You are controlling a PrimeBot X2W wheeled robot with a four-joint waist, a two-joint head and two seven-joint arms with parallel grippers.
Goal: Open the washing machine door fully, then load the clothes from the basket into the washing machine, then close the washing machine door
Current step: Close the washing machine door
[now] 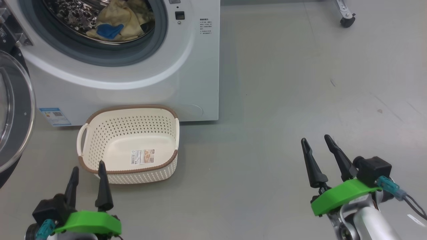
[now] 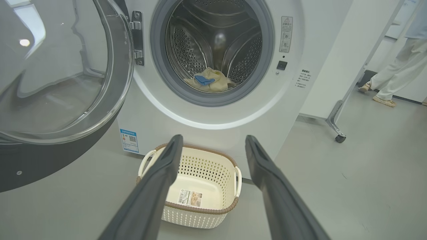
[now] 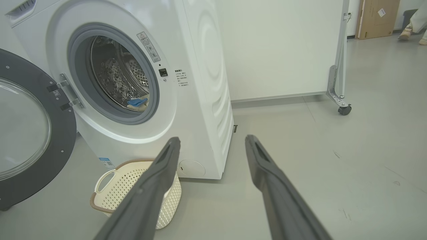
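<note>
Your left hand (image 1: 88, 165) is hovering just in front of the basket (image 1: 146, 176), fingers spread, gripping nothing. Your right hand (image 1: 315, 138) is hanging well right of the basket over bare floor, also spread and empty. Both are sitting low and back, probably to keep clear of the swing of the washing machine door (image 1: 10, 110). The basket is standing upright on the floor, showing just its label sticker inside, so it's looking emptied. Directly behind the basket the washing machine (image 1: 186, 83) is standing with its mouth open. The clothes (image 1: 123, 20) are lying low in the drum, above and behind the basket, inside the grey seal. The door is hanging swung wide, left of the basket. So loading is looking done, closing is pending. Left hand is sitting nearer the door, so it's the likelier pusher; check nothing is trailing over the seal.
</note>
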